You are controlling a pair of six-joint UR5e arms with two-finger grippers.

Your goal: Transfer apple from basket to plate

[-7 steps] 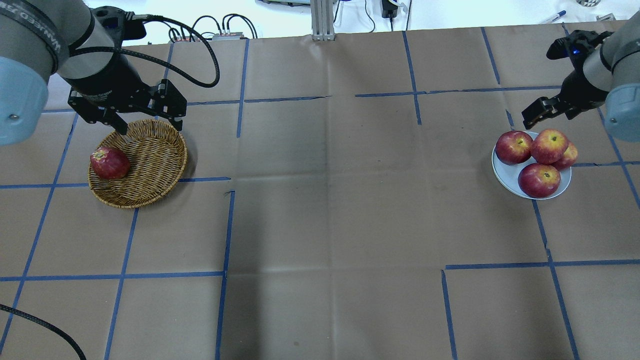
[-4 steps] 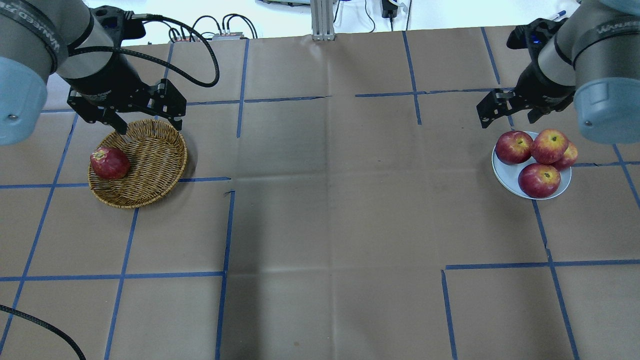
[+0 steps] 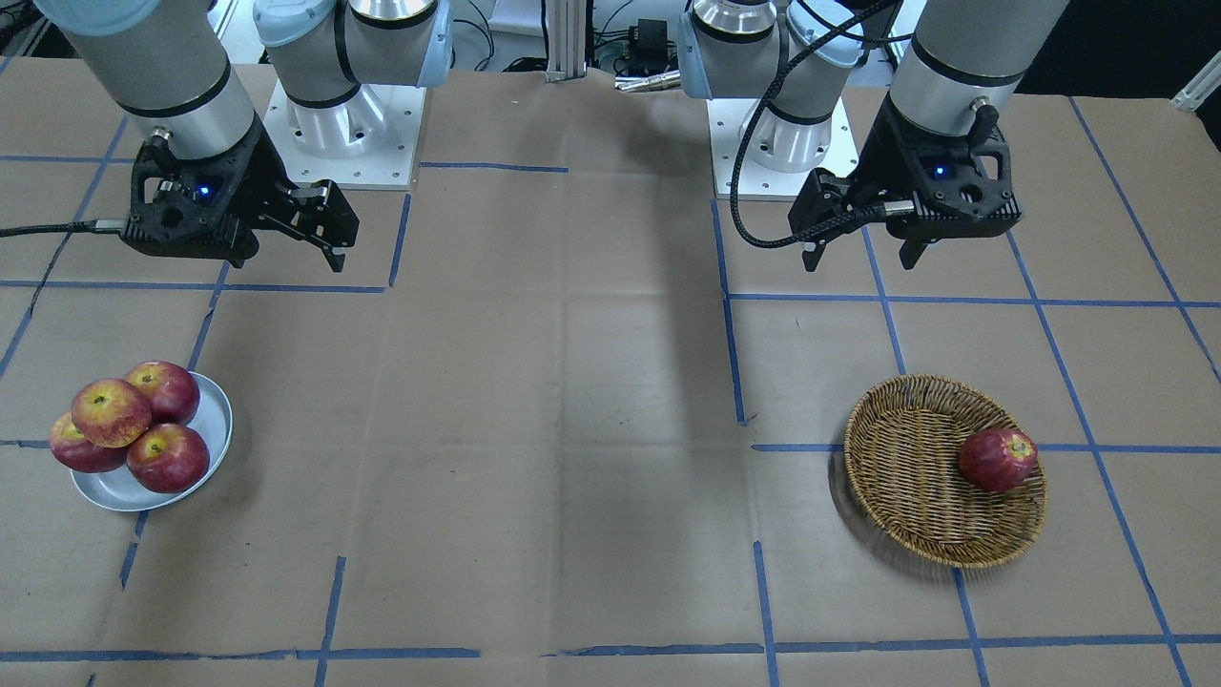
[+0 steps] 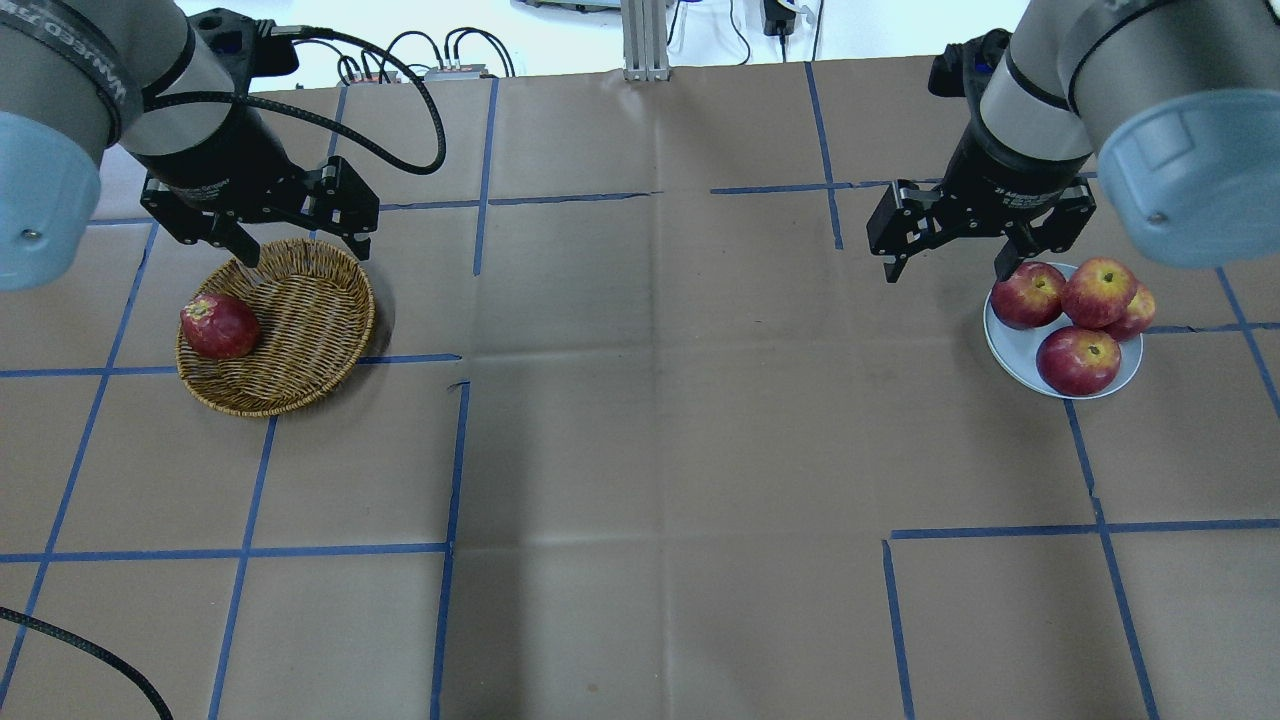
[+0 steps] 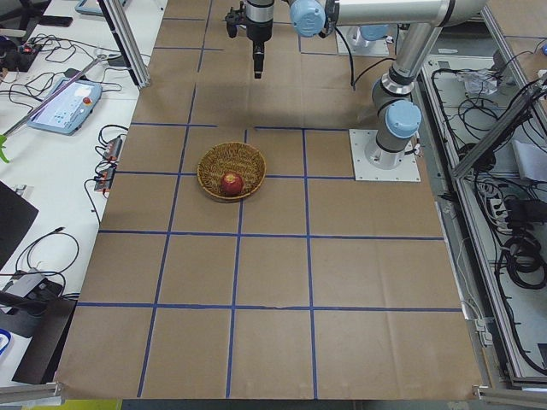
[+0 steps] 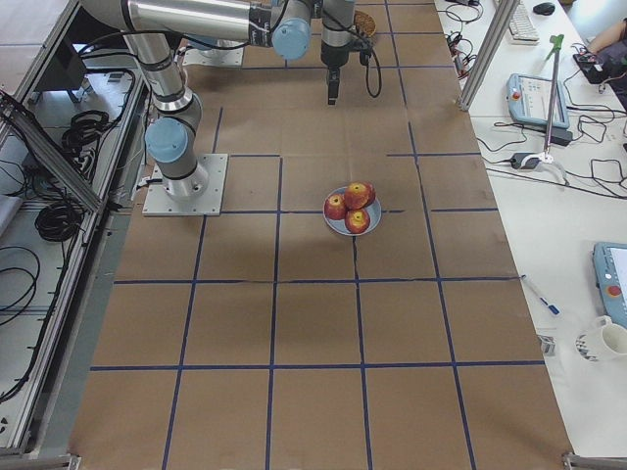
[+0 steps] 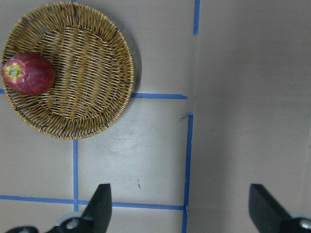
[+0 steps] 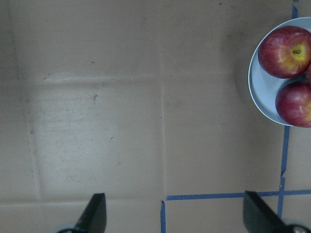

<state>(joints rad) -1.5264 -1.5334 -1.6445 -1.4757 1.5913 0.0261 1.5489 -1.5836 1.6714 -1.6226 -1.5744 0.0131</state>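
The pale apple (image 4: 1098,292), red with yellow-orange patches, sits on top of three darker apples on the grey-white plate (image 4: 1010,350) at the right; it also shows in the front view (image 3: 110,412). The wicker basket (image 4: 310,320) at the left holds one dark red apple (image 4: 219,326) against its left rim. My left gripper (image 4: 303,255) is open and empty high over the table, right of the basket and nearer me. My right gripper (image 4: 946,272) is open and empty, high up, left of the plate and nearer me. The left wrist view shows the basket (image 7: 82,73), the right wrist view the plate's edge (image 8: 260,92).
The table is covered in brown paper with a grid of blue tape lines (image 4: 455,450). Both robot bases (image 3: 339,134) stand at the robot's edge. Cables and an aluminium post (image 4: 645,40) lie beyond the far edge.
My right arm has swung left from the table's right edge, and its gripper now hangs open beside the plate. The left arm, basket and apples have hardly moved.
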